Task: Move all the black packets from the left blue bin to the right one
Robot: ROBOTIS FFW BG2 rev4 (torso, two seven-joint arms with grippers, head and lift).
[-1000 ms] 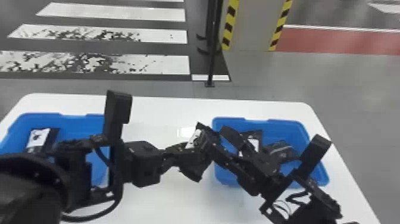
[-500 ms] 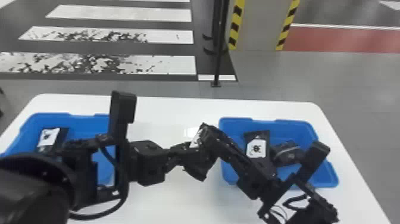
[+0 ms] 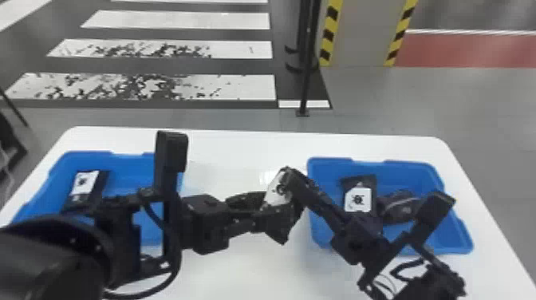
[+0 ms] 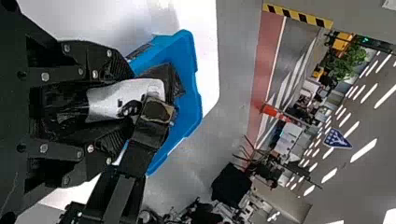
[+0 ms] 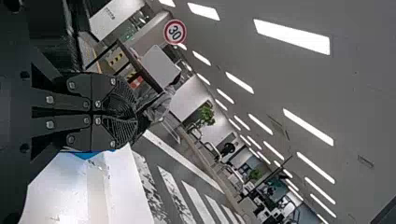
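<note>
The white counter [image 3: 239, 275] is the biggest thing here. Over it come the left arm [image 3: 203, 227], entering from about 8 o'clock, and the right arm [image 3: 355, 239], from about 5 o'clock. Two blue bins sit on the counter: the left blue bin [image 3: 131, 159] toward 9 o'clock, the right one [image 3: 331, 165] toward 3 o'clock. The left hand [image 3: 275, 209] and right hand [image 3: 288, 181] meet over the middle, between the bins. The left hand's fingers stand apart, with a white-labelled black packet [image 3: 274, 195] between them; the right hand's fingers are together, clamped on that packet's far end, as the left wrist view shows. In the left bin, a black packet with a white label [image 3: 83, 183] lies toward 10 o'clock. The right bin holds two: one packet with a printed white label [image 3: 357, 199] toward 10 o'clock, and a glossy dark packet [image 3: 401, 207] just beside it, at its 3 o'clock.
</note>
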